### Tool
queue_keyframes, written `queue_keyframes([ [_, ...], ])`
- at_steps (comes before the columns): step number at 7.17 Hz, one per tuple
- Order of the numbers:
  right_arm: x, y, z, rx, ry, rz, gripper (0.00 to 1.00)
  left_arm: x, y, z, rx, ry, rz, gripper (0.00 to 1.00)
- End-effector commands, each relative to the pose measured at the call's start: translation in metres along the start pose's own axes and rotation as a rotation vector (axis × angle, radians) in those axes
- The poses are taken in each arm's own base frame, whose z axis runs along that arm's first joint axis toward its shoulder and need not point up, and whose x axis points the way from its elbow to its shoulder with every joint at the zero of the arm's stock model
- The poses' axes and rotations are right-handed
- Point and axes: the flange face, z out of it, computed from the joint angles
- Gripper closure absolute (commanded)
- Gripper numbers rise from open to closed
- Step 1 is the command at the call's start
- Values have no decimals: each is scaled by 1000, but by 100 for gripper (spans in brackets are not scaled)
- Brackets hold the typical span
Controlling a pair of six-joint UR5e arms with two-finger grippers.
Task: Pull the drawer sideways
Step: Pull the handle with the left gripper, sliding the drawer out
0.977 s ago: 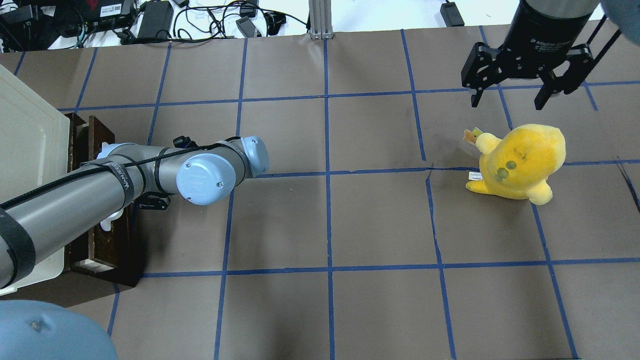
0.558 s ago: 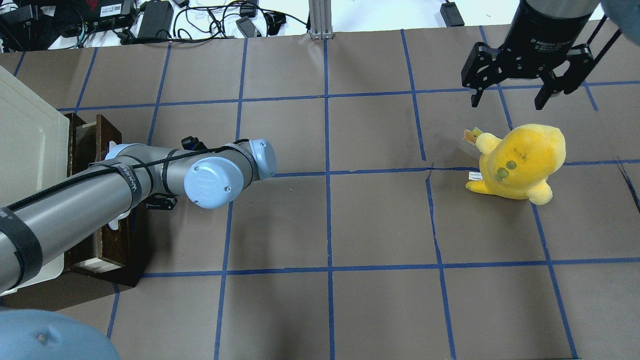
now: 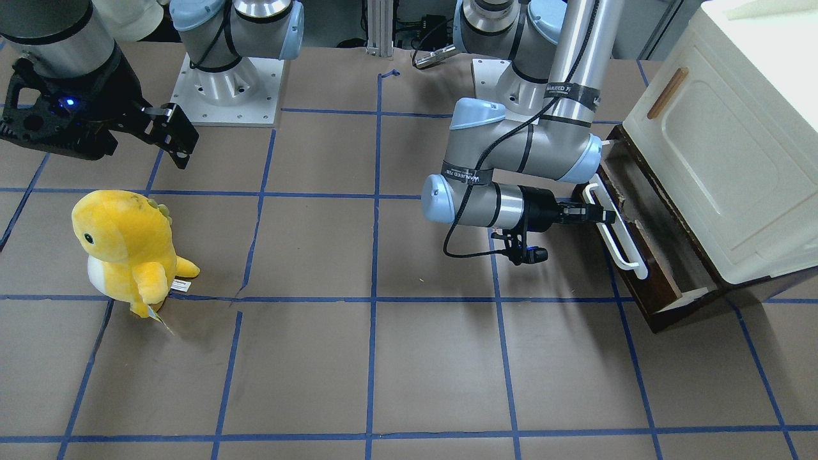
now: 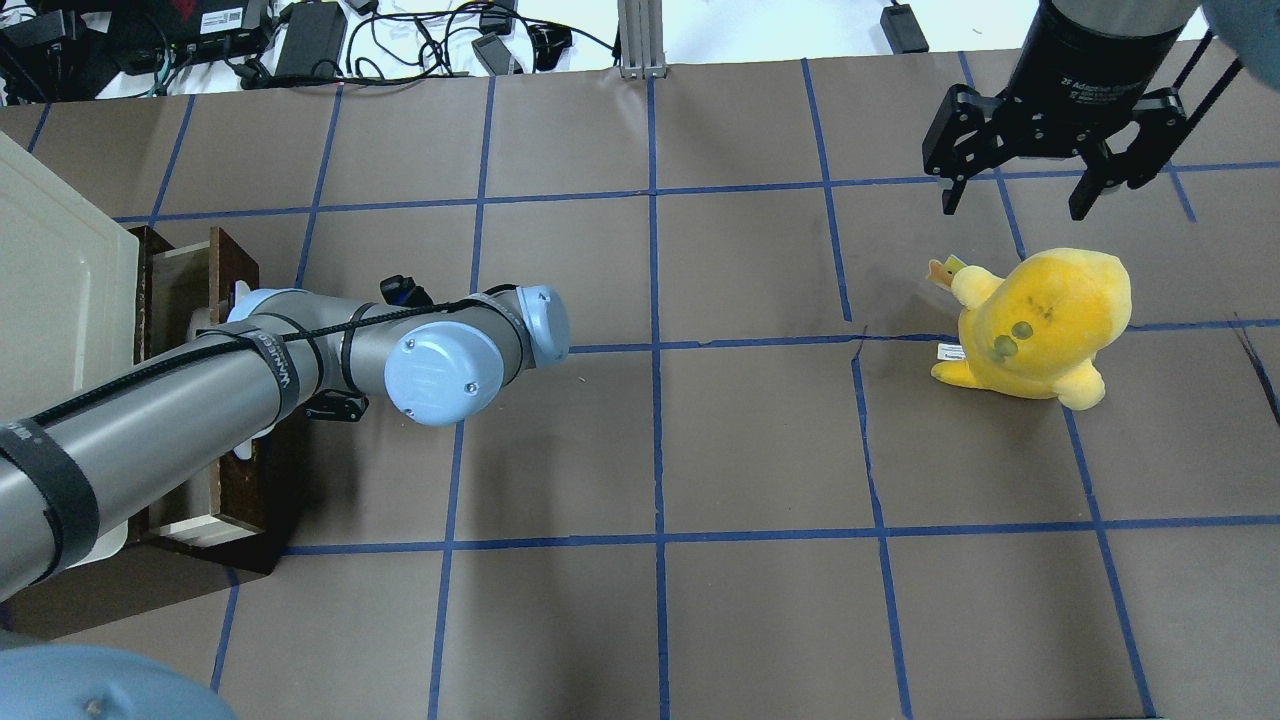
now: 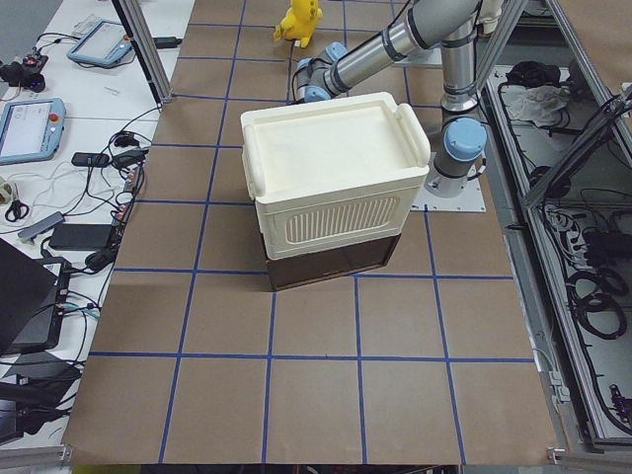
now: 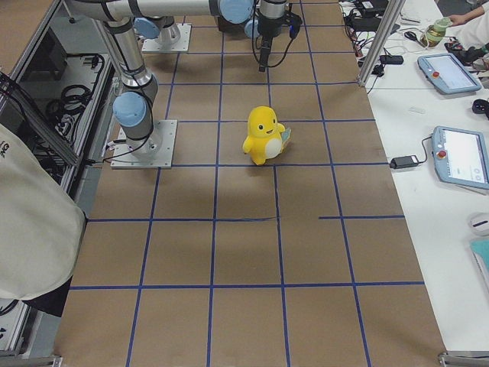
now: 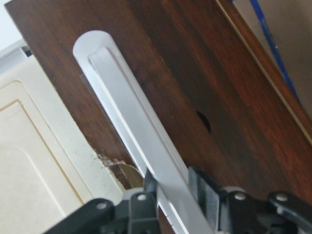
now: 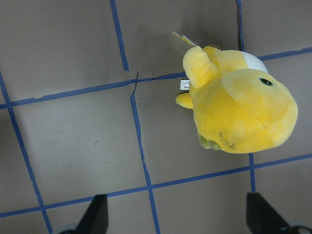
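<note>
Drawer: You will find the drawer [image 3: 645,300] under the cream-white cabinet [image 3: 722,160], at the table's end on the robot's left. It stands partly out of the dark base, and the overhead view shows you a strip of its pale wood inside.

Handle: The long white handle [image 3: 620,239] runs along the dark-brown drawer front. In the left wrist view it crosses the picture on a slant.

Left gripper: The left gripper [image 3: 591,214] reaches level toward the drawer front. Its jaws are clamped on the handle, with 1 of the fingers [image 7: 201,184] on each side of the bar. The grip sits nearer the handle's end toward the robot's base.

Left arm: In the overhead view the forearm passes over the drawer and hides most of the handle from you.

Right gripper: The right gripper [image 4: 1013,200] hangs above the table on the robot's right with its jaws wide apart, holding nothing. You see its 2 fingertips at the lower corners of the right wrist view.

Plush toy: The yellow plush toy [image 4: 1040,320] stands upright on the table near the right gripper, not touching it and well apart from the drawer.

Table: The table [image 4: 650,450] has a brown covering marked with a grid of blue tape.
</note>
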Motion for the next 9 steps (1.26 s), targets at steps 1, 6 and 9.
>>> queue_keyframes([
  [1,0,0,0,1,0,0,0,3,1,-4,8,-4,5,86],
  [6,0,0,0,1,0,0,0,9,5,-21,39,-19,6,86],
  [9,0,0,0,1,0,1,0,13,-1,-20,38,-24,16,86],
])
